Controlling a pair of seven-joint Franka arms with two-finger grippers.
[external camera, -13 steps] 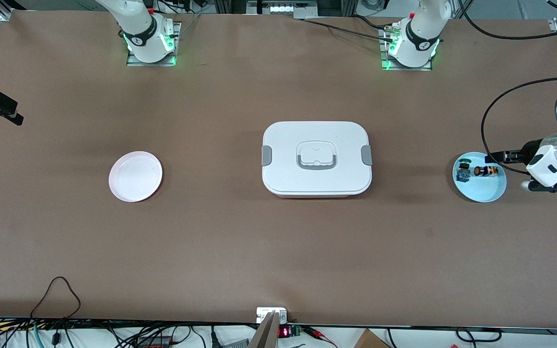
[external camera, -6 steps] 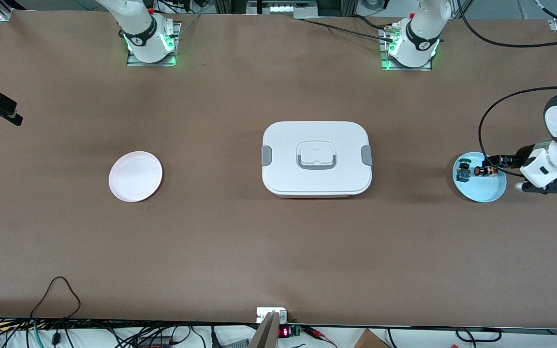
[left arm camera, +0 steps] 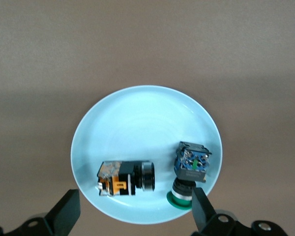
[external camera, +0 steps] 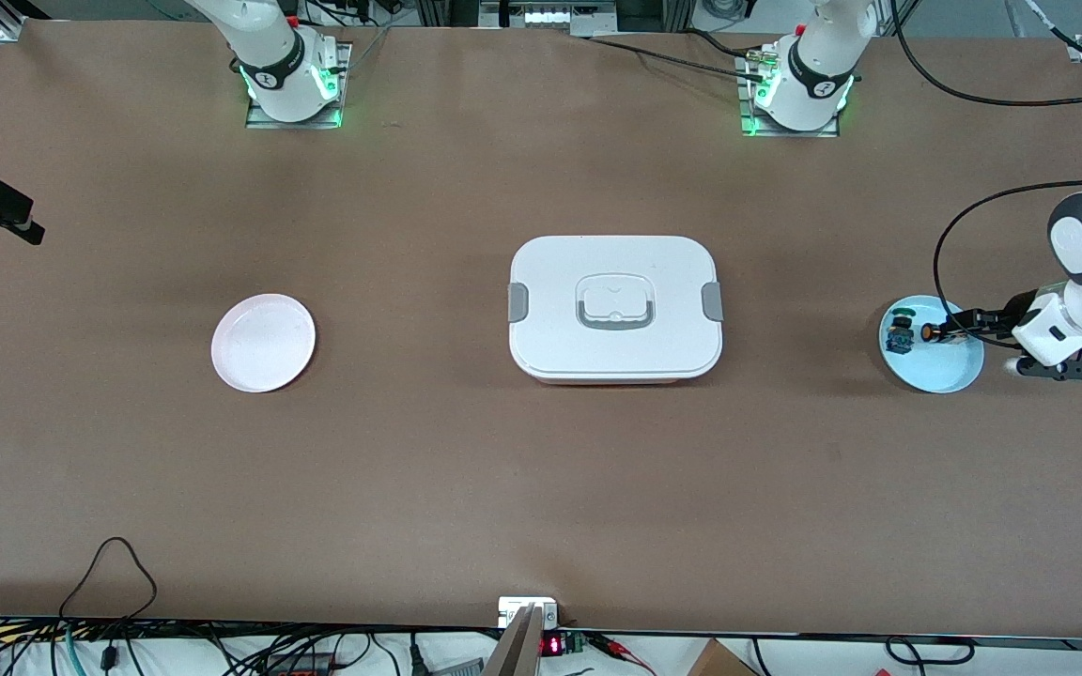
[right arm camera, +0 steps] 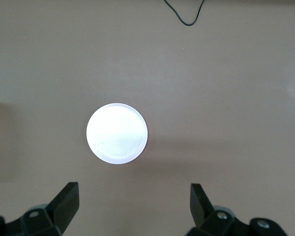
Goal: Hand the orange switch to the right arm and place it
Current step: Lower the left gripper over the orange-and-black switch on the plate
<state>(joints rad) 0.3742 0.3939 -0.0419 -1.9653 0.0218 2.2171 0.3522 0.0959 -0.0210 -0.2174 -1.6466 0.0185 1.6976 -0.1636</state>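
We see the orange switch (external camera: 937,331) lying on its side in the blue plate (external camera: 945,376) at the left arm's end of the table, orange-marked body at one end and dark cap at the other. Beside it on the same plate, a little apart, sits a green-capped part (external camera: 899,335) with a blue base. The left gripper (external camera: 956,326) hangs over the plate, directly above the switch, with its jaws spread wide and nothing between them. In the left wrist view the switch (left arm camera: 125,178) lies between the two fingers (left arm camera: 65,212), nearer one of them, while the green-capped part (left arm camera: 189,169) lies close by the other. The fingers touch neither part.

Near the table's middle stands a white lidded box (external camera: 614,307). A pink plate (external camera: 263,342) lies toward the right arm's end. The right gripper (right arm camera: 132,206), seen also at the left edge of the front view, waits high over that plate (right arm camera: 117,133), jaws wide apart and holding nothing.
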